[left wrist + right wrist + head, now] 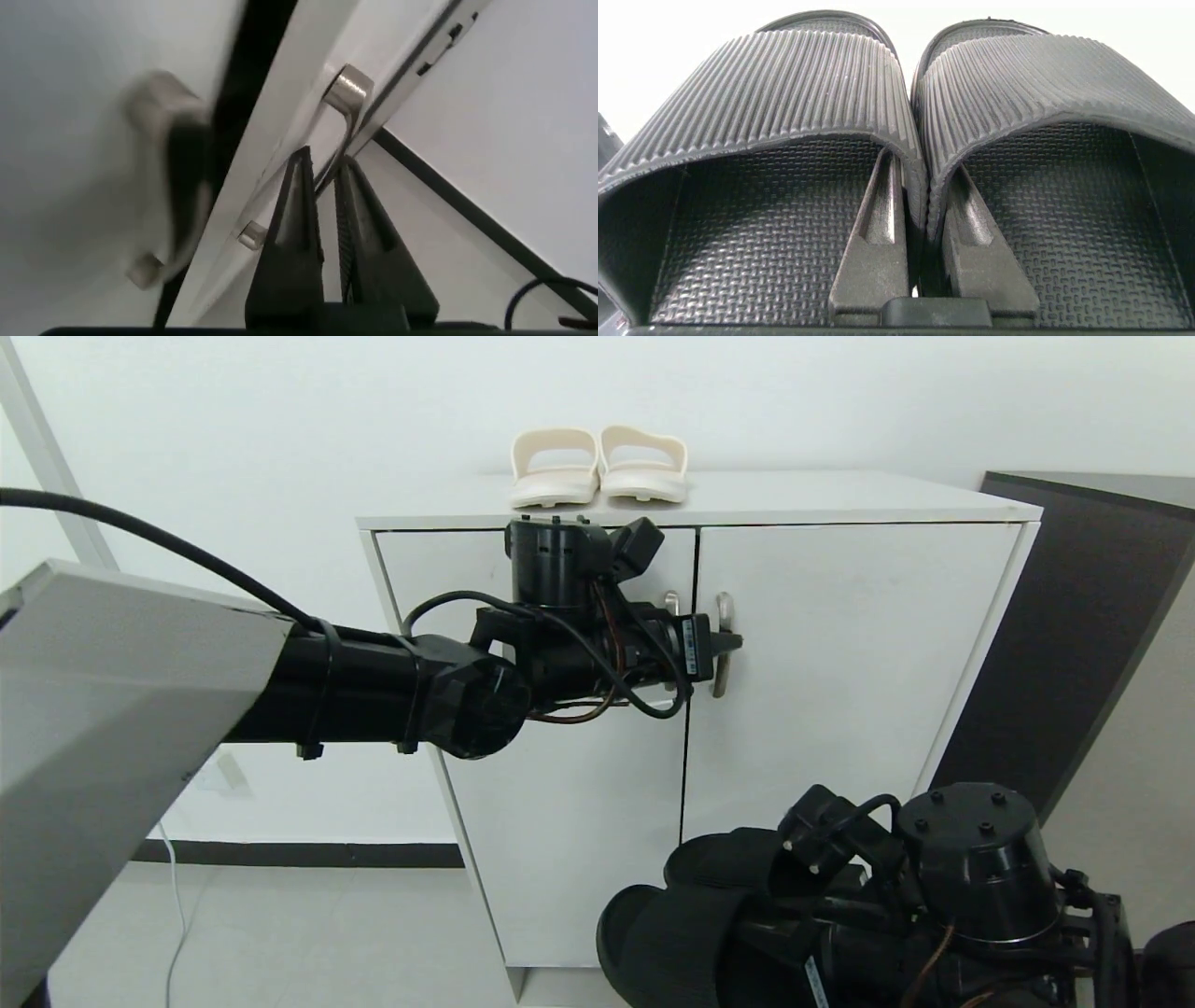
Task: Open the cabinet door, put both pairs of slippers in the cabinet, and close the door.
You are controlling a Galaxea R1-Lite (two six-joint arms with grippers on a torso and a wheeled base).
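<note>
A white two-door cabinet (840, 709) stands ahead, and both doors look shut in the head view. My left gripper (728, 641) (325, 163) is at mid height, shut on the right door's metal handle (721, 683) (348, 93); the thin bar runs between the fingertips. The left door's handle (670, 604) (168, 187) is just beside it. A cream pair of slippers (597, 467) rests on the cabinet top. Low in front of the right door, my right gripper (756, 933) (920, 173) is shut on a black pair of slippers (672, 915) (785, 103), pinching their inner walls together.
A dark grey panel (1074, 644) stands close to the cabinet's right side. Left of the cabinet are a white wall with a black baseboard (299, 852), pale floor and a thin white cable (177, 915).
</note>
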